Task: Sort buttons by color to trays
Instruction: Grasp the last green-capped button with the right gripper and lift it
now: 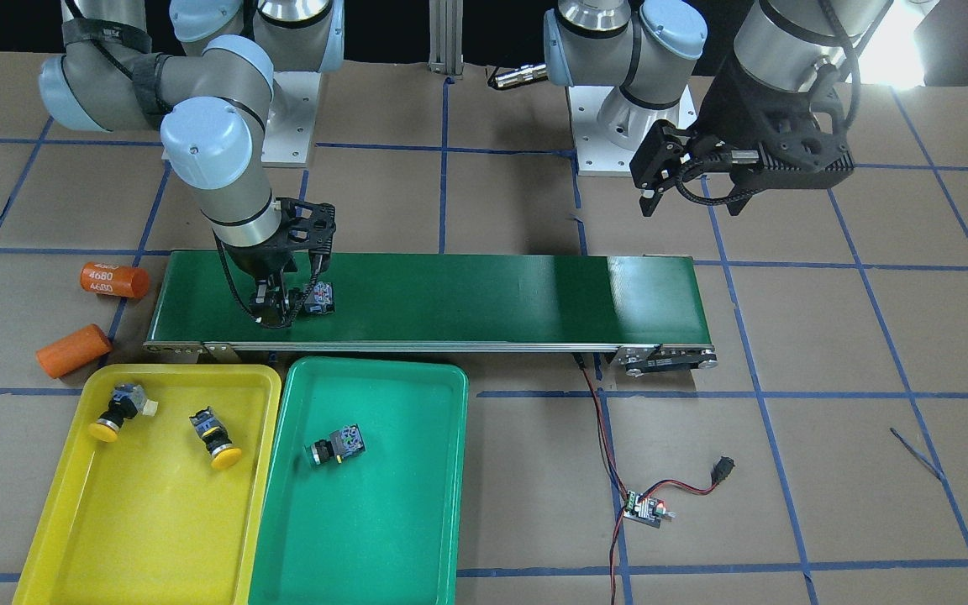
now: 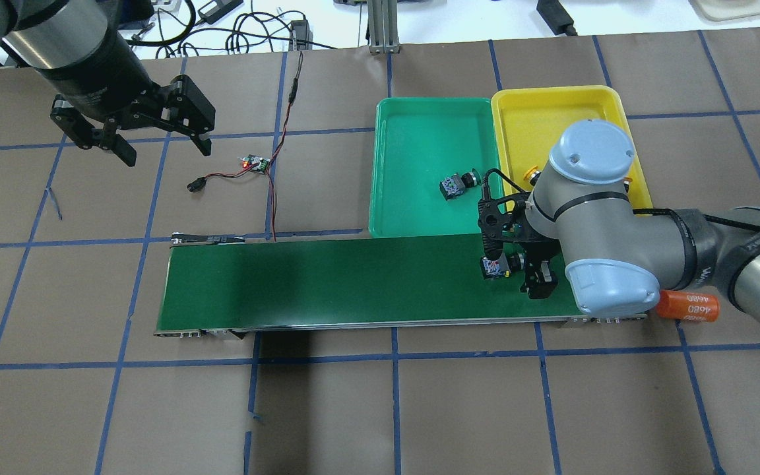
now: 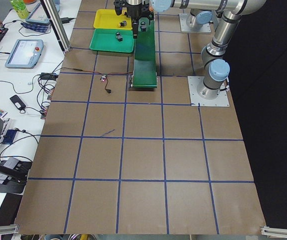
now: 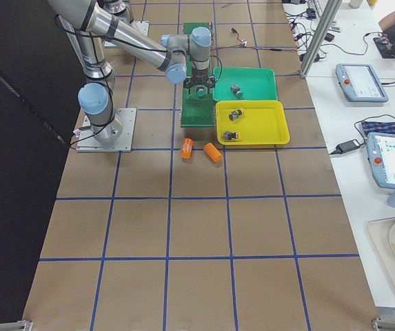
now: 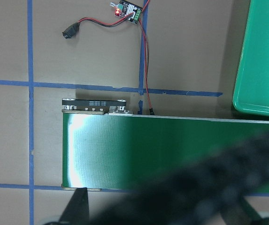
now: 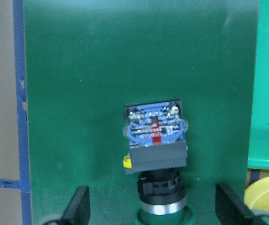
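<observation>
Yellow tray (image 1: 139, 521), green tray (image 1: 358, 529), dk-green belt (image 1: 492, 298), orange cyls (image 1: 114, 281), cap of belt button (image 6: 156, 145) prob. green

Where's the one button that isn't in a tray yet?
In the front-facing view the button lies towards the left end of the conveyor belt, under the open right gripper, near the green tray.

Button (image 6: 156, 150) cap partly off-frame

Yellow tray (image 1: 139, 521), two buttons (image 1: 117, 409), green tray (image 1: 366, 538), one (image 1: 334, 446), belt (image 1: 492, 298), one (image 1: 319, 298) (seemingly green-capped)
</observation>
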Controlling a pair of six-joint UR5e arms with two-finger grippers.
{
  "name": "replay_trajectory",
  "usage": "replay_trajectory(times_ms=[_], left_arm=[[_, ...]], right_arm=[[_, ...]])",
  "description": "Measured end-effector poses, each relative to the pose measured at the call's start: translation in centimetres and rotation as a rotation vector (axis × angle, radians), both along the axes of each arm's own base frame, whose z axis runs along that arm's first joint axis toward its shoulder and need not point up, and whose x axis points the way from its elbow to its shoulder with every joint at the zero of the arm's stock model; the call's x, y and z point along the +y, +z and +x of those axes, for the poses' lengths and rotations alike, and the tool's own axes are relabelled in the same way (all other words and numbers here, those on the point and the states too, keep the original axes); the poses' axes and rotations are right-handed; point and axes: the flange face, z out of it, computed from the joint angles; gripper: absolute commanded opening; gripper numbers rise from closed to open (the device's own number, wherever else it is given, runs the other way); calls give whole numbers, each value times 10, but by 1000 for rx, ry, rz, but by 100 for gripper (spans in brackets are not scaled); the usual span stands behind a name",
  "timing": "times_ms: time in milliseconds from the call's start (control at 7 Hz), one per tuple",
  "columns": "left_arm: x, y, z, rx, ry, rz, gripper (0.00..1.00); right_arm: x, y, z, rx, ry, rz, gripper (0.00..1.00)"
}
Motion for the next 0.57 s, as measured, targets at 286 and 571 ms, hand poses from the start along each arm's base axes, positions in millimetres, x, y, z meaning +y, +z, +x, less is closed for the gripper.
replay_trajectory(times_ms=[286,571], left_arm=[[0,0,0,0,0,0,100],[0,0,0,0,0,0,100]], right_arm=[[-2,2,0,0,3,-12,1],[-7,8,1,0,0,-30,0]])
